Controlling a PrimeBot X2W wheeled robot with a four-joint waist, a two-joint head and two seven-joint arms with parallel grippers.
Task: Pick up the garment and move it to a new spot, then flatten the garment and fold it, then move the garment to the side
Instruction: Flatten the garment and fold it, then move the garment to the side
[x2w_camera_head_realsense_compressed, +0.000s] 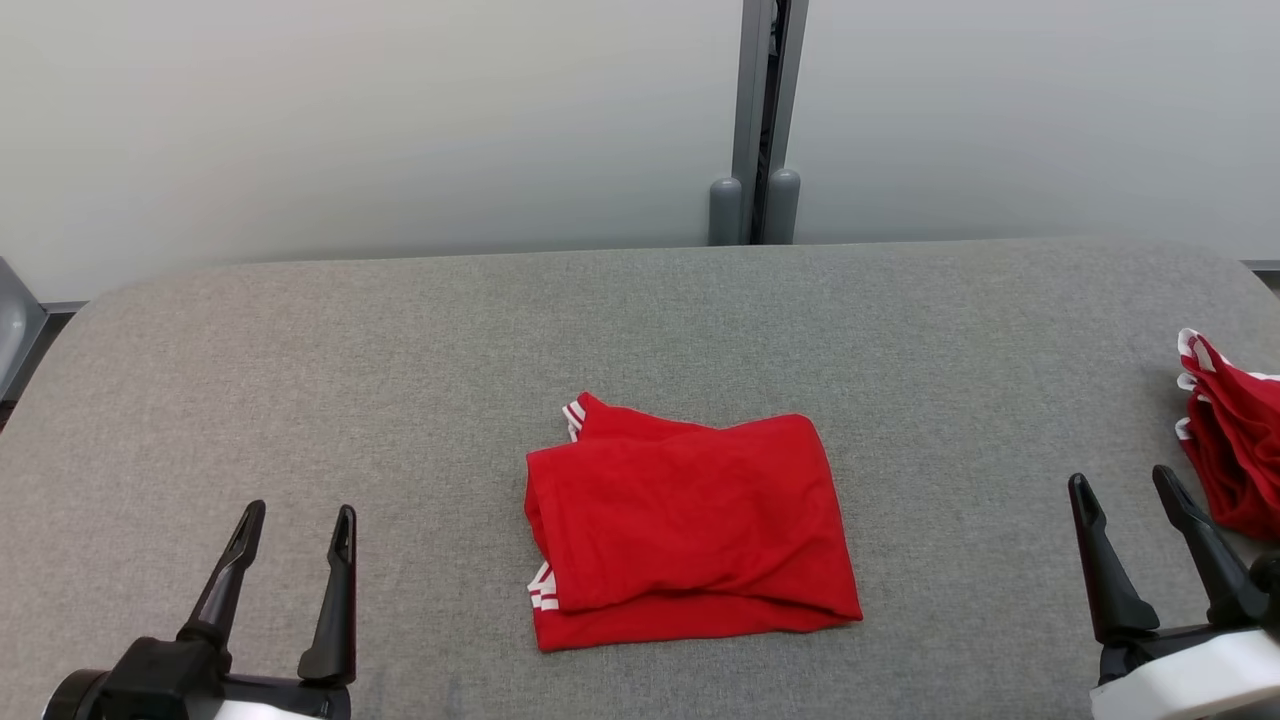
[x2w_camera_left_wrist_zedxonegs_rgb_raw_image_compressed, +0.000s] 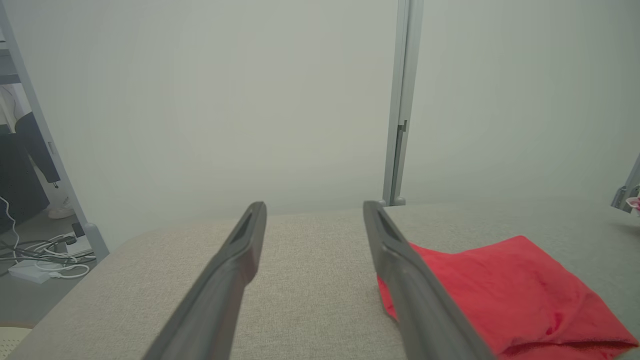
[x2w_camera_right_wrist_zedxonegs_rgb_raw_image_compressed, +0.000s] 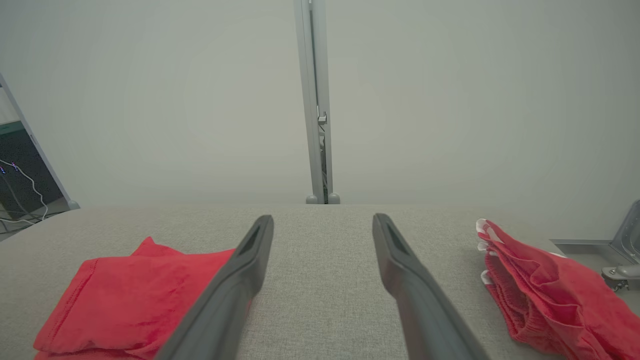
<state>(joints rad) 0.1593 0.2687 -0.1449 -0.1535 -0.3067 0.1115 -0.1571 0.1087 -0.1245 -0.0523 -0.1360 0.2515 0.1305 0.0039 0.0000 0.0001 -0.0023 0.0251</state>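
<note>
Left gripper (x2w_camera_head_realsense_compressed: 300, 512) and right gripper (x2w_camera_head_realsense_compressed: 1122, 480) both empty, fingers spread apart.
They hover over the grey table (x2w_camera_head_realsense_compressed: 400, 350), flanking the folded red garment (x2w_camera_head_realsense_compressed: 690, 525) that lies at its centre, touching neither. A second red bundle (x2w_camera_head_realsense_compressed: 1235, 450) with white trim sits crumpled at the table's right edge, just beside the right gripper.

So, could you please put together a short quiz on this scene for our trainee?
1. True or false: the left gripper is holding the folded red garment.
2. Which is nearer the second red garment: A) the left gripper, B) the right gripper?
3. What colour is the trim on the folded red garment?
Key: 1. False: it is open and clear of the cloth. 2. B. 3. White.
</note>
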